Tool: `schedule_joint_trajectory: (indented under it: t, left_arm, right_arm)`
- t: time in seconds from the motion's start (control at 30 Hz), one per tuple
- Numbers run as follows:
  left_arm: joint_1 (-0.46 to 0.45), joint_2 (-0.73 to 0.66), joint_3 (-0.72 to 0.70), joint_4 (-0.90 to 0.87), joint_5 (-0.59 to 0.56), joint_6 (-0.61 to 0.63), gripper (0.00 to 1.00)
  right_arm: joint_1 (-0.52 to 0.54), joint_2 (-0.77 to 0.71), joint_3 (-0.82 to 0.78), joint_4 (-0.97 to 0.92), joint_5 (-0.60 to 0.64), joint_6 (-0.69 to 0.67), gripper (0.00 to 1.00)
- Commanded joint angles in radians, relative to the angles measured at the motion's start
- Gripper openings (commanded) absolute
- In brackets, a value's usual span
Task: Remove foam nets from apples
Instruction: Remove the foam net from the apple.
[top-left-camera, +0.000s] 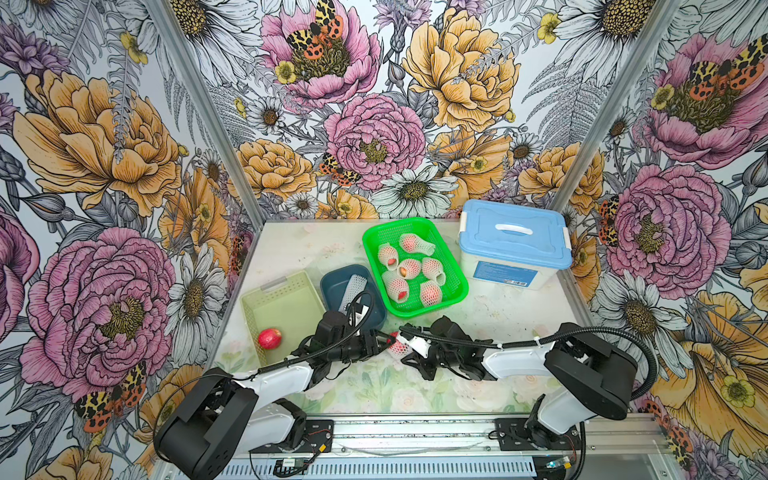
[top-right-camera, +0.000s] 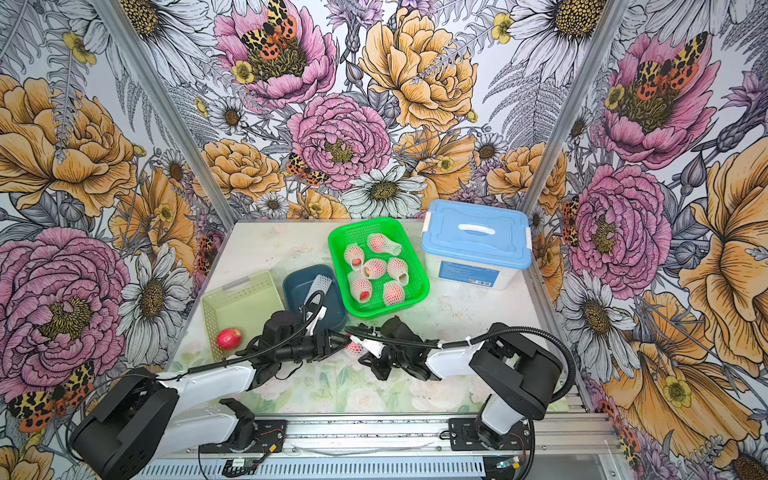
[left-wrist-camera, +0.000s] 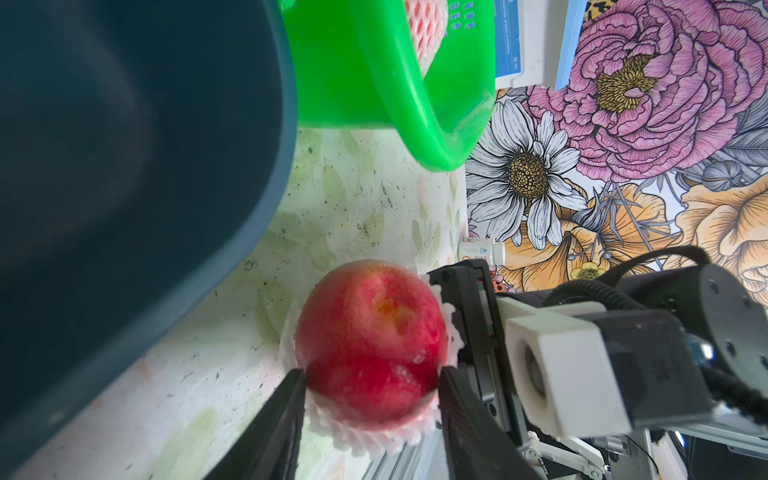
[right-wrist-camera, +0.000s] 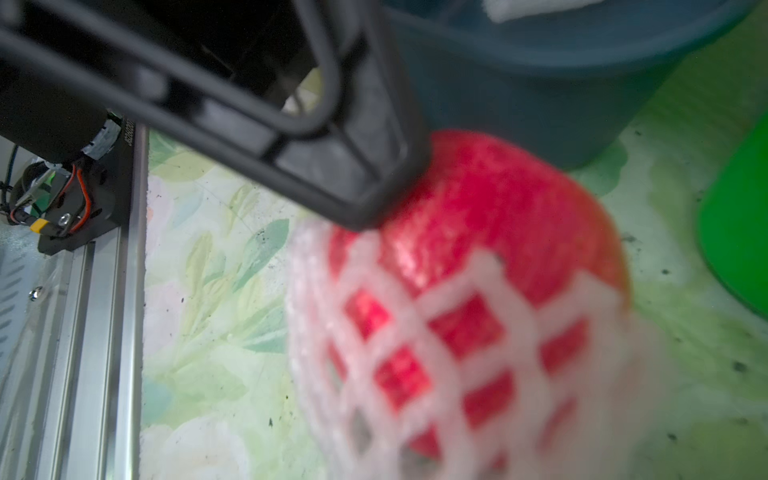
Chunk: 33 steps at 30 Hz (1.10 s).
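Note:
An apple (left-wrist-camera: 370, 332) lies on the table between the two arms, its bare red end out of a white foam net (left-wrist-camera: 365, 440) still wrapped round its other half. My left gripper (left-wrist-camera: 372, 386) is part open at the bare end, one finger on each side. The right gripper (top-left-camera: 409, 345) is shut on the foam net (right-wrist-camera: 457, 332) at the opposite end; its fingers (left-wrist-camera: 465, 291) press into the net's rim. In both top views the apple is mostly hidden by the grippers, with a bit of net (top-right-camera: 354, 348) showing.
The green basket (top-left-camera: 365, 241) behind holds several netted apples (top-left-camera: 409, 268). A dark blue bin (top-left-camera: 326, 282) with an empty net (top-left-camera: 353, 286) stands close behind the left gripper. A pale green tray (top-left-camera: 286, 307) holds a bare apple (top-left-camera: 269, 338). A blue-lidded box (top-left-camera: 515, 232) stands at the back right.

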Motion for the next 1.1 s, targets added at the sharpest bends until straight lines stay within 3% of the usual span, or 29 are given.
schedule_joint_trajectory:
  t: [0.0, 0.37, 0.4, 0.53, 0.63, 0.8, 0.9, 1.07]
  left_arm:
    - [0.023, -0.069, -0.01, -0.078, -0.003, 0.034, 0.53]
    - [0.069, -0.189, -0.007, -0.189, 0.02, 0.069, 0.48]
    - [0.07, -0.192, -0.008, -0.19, 0.02, 0.07, 0.5]
    - [0.06, -0.19, -0.001, -0.19, 0.026, 0.071, 0.79]
    - [0.038, -0.189, 0.009, -0.187, 0.028, 0.077, 0.87]
    - [-0.004, -0.162, 0.027, -0.17, 0.028, 0.085, 0.85]
    - [-0.007, -0.135, 0.027, -0.137, 0.034, 0.077, 0.75]
    - [-0.011, -0.107, 0.033, -0.11, 0.034, 0.076, 0.74]
  right_arm:
    - [0.005, -0.03, -0.008, 0.045, -0.004, -0.021, 0.0]
    - [0.01, -0.062, -0.014, 0.034, -0.001, -0.021, 0.0]
    - [0.01, -0.062, -0.014, 0.032, -0.001, -0.02, 0.0]
    - [0.011, -0.069, -0.01, 0.022, -0.004, -0.025, 0.0]
    - [0.013, -0.069, -0.005, 0.015, -0.005, -0.027, 0.0]
    - [0.013, -0.067, 0.002, 0.012, -0.007, -0.029, 0.0]
    - [0.015, -0.067, 0.007, 0.011, -0.01, -0.03, 0.0]
    - [0.017, -0.065, 0.012, 0.008, -0.016, -0.03, 0.0]
